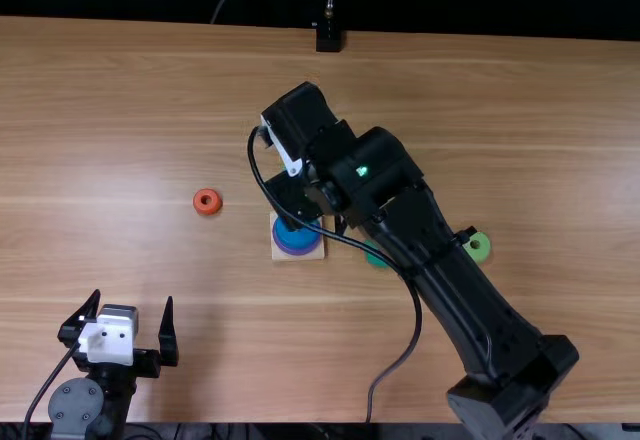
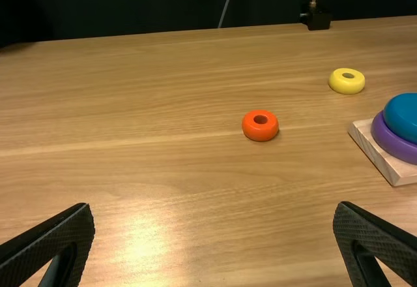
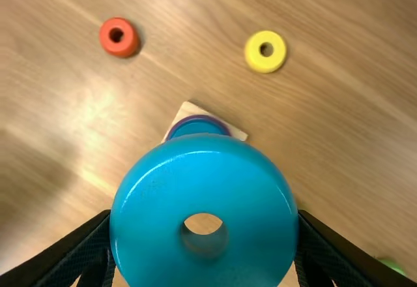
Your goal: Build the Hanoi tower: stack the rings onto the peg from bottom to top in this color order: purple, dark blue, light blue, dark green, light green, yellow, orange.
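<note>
Light blue ring (image 3: 204, 189): between the fingers of the right gripper (image 3: 204, 228), near the stack; wood shows through its hole.
Right gripper: closed on that ring's sides; uneven grip pressure could tip it, and a tipped ring may jam on the peg.
Dark blue ring (image 2: 404, 116): on the purple ring (image 2: 393, 145); a low sideways approach could knock it.
Peg: the likely next move is centring the hole over it; whether they line up cannot be told. Letting go off-centre would leave the ring leaning or sliding off.
Wooden base (image 2: 366, 138): under the stack; pressing down while misaligned could shove it.
Dark green ring (image 1: 376, 258): partly under the right arm (image 1: 440, 270), whose looping cable (image 1: 402, 356) might drag it.
Light green ring (image 1: 481, 252): beside that arm; a wide elbow swing could nudge it.
Yellow ring (image 3: 266, 36), orange ring (image 1: 207, 209): flat on the table, apart from the base; little threatens them.
Left gripper (image 1: 132, 300): empty, fingers wide, well away; collision seems unlikely.
</note>
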Action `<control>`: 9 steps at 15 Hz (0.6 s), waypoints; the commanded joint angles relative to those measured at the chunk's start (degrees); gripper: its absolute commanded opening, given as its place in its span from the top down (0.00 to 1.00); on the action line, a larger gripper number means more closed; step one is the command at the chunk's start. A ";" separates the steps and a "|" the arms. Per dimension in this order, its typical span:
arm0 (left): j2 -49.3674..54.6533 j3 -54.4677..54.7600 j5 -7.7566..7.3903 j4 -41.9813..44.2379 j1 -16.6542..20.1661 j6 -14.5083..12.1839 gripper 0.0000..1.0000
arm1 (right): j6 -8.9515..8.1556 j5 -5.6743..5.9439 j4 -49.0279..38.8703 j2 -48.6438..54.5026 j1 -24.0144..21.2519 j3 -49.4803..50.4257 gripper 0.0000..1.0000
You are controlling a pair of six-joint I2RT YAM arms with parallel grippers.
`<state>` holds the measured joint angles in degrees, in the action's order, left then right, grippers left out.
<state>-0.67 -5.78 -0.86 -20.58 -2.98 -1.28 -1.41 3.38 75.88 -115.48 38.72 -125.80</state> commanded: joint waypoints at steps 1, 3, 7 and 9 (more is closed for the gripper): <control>0.67 5.78 -0.93 -4.95 0.43 -0.51 0.00 | -0.28 -0.32 0.12 -1.24 0.74 -1.56 1.00; 0.67 5.78 -0.93 -4.95 0.43 -0.51 0.00 | -0.28 -0.32 0.12 -1.76 0.74 -1.20 1.00; 0.67 5.78 -0.93 -4.95 0.43 -0.51 0.00 | -0.28 -0.32 0.12 -2.82 0.48 -0.85 1.00; 0.67 5.78 -0.93 -4.95 0.43 -0.51 0.00 | -0.28 -0.32 0.12 -2.82 0.39 -0.68 1.00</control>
<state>-0.67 -5.78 -0.89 -20.60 -2.98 -1.28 -1.43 3.36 75.88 -117.58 39.00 -125.80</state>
